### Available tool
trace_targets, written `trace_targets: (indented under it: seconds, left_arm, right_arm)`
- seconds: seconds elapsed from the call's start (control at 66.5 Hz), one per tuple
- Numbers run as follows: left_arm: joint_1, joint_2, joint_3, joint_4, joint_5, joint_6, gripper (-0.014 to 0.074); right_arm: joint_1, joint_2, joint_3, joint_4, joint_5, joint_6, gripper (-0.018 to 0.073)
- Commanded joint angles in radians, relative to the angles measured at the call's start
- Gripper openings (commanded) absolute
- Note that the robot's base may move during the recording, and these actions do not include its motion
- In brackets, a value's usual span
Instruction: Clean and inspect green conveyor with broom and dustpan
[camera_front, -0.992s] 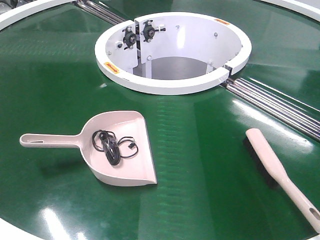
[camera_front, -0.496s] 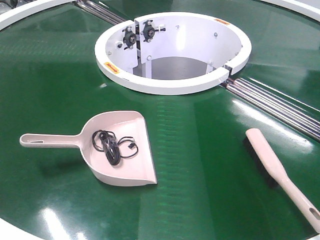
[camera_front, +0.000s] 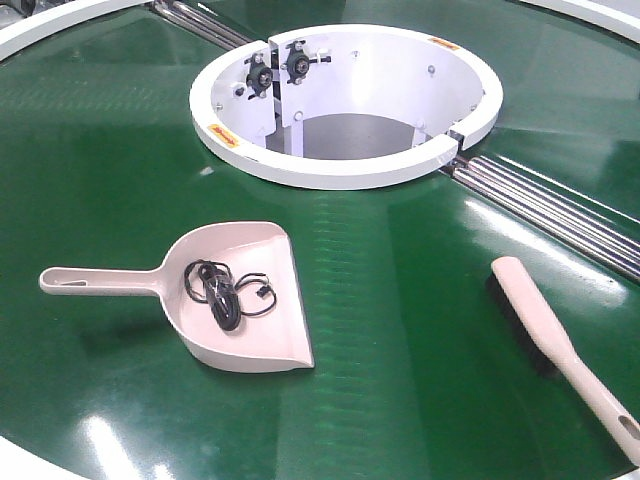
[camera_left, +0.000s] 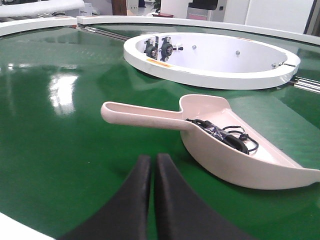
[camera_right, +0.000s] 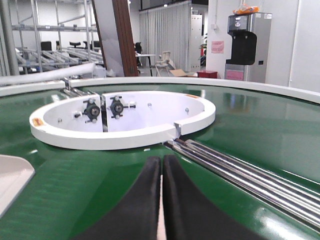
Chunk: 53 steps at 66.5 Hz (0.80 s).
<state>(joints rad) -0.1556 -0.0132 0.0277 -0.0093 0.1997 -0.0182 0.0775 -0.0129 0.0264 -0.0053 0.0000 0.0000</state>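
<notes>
Fingers of the left gripper are pressed together with only a thin slit between them, holding nothing; they hang low over the green conveyor, tips aimed at the handle of the dustpan but apart from it. The right gripper is likewise closed and empty, level and low over the belt, pointing toward the white ring opening and the silver rollers that run off to its right.

In the front view neither arm shows. The dustpan lies flat toward the near edge of the conveyor, left of middle, handle toward the left, mouth toward the right, with a tangled black cable in its scoop. The broom lies well apart from it near the right edge, bristles on its left side, handle running to the near right corner. Bare green belt lies between the two tools and between them and the white ring
</notes>
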Motion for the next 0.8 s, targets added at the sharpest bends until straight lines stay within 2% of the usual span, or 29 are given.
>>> trace_targets:
  seconds: [0.0,0.782]
  left_arm:
    - [-0.001,-0.014,0.031,-0.001,-0.084,-0.011,-0.0007]
    - [-0.001,-0.014,0.031,-0.001,-0.084,-0.011,-0.0007]
  right_arm:
    - [-0.002,-0.015,0.022,-0.012,-0.085,0.006,-0.001]
    - [-0.002,-0.015,0.022,-0.012,-0.082,0.006,-0.001]
